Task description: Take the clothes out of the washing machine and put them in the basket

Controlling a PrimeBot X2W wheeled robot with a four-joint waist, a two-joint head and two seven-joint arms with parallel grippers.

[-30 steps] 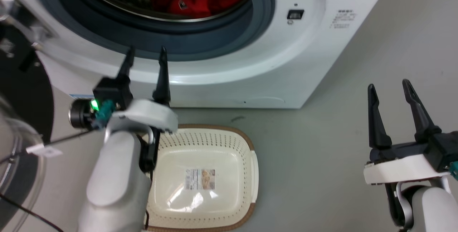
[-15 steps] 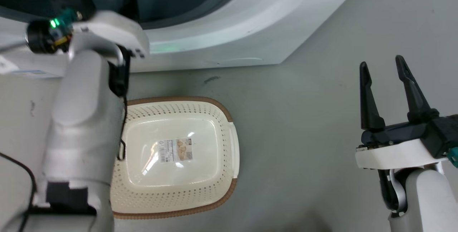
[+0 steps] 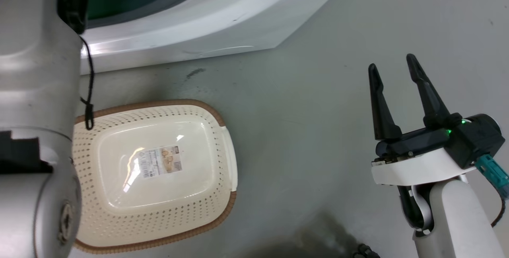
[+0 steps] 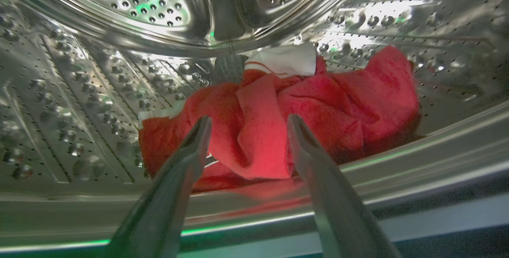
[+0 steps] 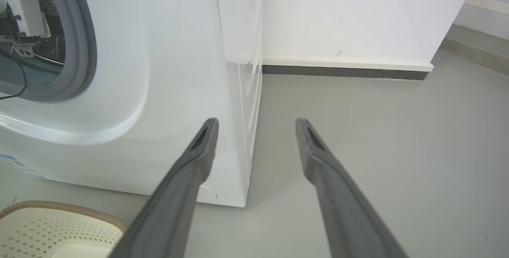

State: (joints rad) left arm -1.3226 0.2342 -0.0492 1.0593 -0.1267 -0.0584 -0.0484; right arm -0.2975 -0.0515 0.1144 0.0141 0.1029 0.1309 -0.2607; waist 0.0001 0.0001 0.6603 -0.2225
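The clothes (image 4: 278,123), red fabric with a white trim piece, lie bunched on the floor of the steel drum of the washing machine (image 3: 222,23). My left gripper (image 4: 248,123) is open inside the drum, its fingertips right in front of the fabric, nothing between them. In the head view my pale left forearm (image 3: 35,91) reaches up into the porthole. The cream basket (image 3: 155,170) with a brown rim sits empty on the floor before the washer. My right gripper (image 3: 391,65) hovers open over the bare floor at the right; its wrist view has the fingers (image 5: 199,158) beside the washer's corner.
The grey floor (image 3: 302,123) spreads between basket and right arm. A white wall with a dark baseboard (image 5: 342,71) stands behind the washer. A black cable (image 3: 89,87) hangs from my left arm over the basket's rim. A paper label (image 3: 161,162) lies on the basket's bottom.
The head camera has tilted down and shifted, so washer and basket slide up and left. My left arm has pushed forward into the porthole; its gripper left the head view. The right gripper stays open.
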